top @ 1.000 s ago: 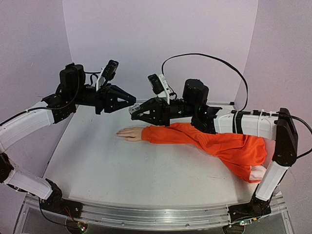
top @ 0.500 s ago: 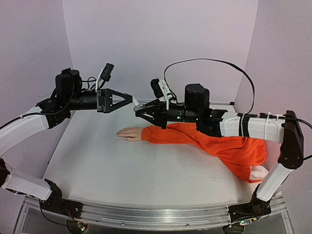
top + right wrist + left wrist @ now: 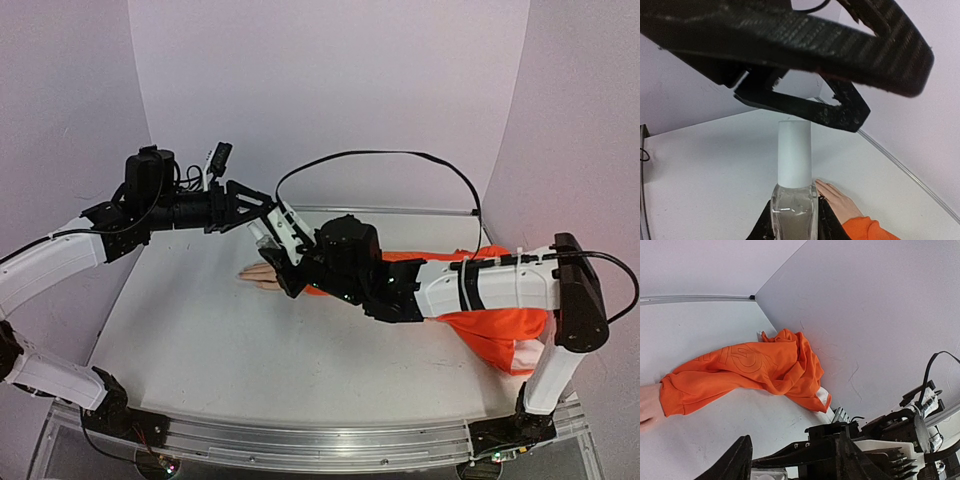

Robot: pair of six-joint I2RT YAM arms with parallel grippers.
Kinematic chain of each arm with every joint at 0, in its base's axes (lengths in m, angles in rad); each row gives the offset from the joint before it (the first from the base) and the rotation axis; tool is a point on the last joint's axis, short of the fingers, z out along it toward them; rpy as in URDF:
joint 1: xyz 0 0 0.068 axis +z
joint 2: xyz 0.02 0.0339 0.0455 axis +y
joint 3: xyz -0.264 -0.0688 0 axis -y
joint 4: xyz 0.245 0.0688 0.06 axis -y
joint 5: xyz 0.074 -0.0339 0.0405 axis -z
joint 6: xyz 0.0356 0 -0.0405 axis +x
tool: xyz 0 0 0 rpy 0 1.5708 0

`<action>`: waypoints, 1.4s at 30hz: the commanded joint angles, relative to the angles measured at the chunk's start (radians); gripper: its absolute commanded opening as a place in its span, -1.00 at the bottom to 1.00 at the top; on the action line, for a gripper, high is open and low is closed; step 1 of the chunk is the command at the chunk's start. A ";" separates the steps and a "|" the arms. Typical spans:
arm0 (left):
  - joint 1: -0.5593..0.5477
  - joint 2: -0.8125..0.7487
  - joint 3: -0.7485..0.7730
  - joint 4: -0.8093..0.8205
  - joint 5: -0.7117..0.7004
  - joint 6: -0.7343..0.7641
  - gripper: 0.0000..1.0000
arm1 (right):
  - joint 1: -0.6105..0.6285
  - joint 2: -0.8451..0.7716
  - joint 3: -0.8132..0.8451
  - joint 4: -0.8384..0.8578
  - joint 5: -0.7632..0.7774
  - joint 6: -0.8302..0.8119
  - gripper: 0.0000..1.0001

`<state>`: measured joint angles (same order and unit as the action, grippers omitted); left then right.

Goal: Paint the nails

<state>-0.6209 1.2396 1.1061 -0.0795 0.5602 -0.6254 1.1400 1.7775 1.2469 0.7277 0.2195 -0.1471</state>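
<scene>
- The right gripper (image 3: 794, 227) is stretched across the tabletop (image 3: 200, 340), and its jaws are clamped on the glass body of a small clear bottle (image 3: 794, 202), which is held with its cap towards the left gripper.
- The bottle's white cap (image 3: 794, 152) is seen standing clear of the right jaws.
- The left gripper (image 3: 262, 212) is held just above the bottle, with its jaws apart. Whether the cap is touched by them cannot be told.
- The mannequin hand (image 3: 258, 274) is laid flat on the tabletop, just beside and below the bottle, with its fingertips pointed to the left.
- The nails (image 3: 818, 184) are found at those fingertips, near the bottle's base. They are too small to be made out singly.
- The orange sleeve (image 3: 755, 370) is spread from the wrist towards the right side, and in the top view it is partly hidden by the right arm.
</scene>
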 commanded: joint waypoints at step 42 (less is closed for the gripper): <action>-0.043 0.037 0.120 0.065 0.562 0.394 -1.00 | -0.232 -0.082 0.027 0.377 -1.367 0.449 -1.00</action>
<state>-0.6342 1.2808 1.1835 -0.0319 0.9699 -0.2111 0.8692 1.7527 1.2766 0.9276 -0.9161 0.3164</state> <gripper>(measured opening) 0.146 0.212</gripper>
